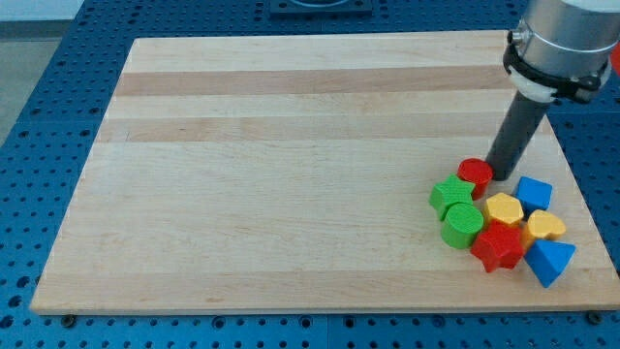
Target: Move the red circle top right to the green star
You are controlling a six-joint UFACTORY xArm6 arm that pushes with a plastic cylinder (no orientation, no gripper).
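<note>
Camera view: your tip, with no gripper to report, touches the red circle at its 3 o'clock; the green star sits at 7 o'clock.

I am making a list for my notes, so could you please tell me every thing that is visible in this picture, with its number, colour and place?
red circle: 1, red, top of the cluster at the board's lower right
green star: 1, green, left edge of the cluster, just below-left of the red circle
green cylinder: 1, green, below the green star
yellow hexagon: 1, yellow, cluster centre
red star: 1, red, cluster bottom
yellow heart: 1, yellow, right of the red star
blue cube: 1, blue, cluster's upper right
blue triangle: 1, blue, cluster's lower right
board: 1, light wood, fills the view
my tip: 1, dark rod, right beside the red circle, on its right
</note>
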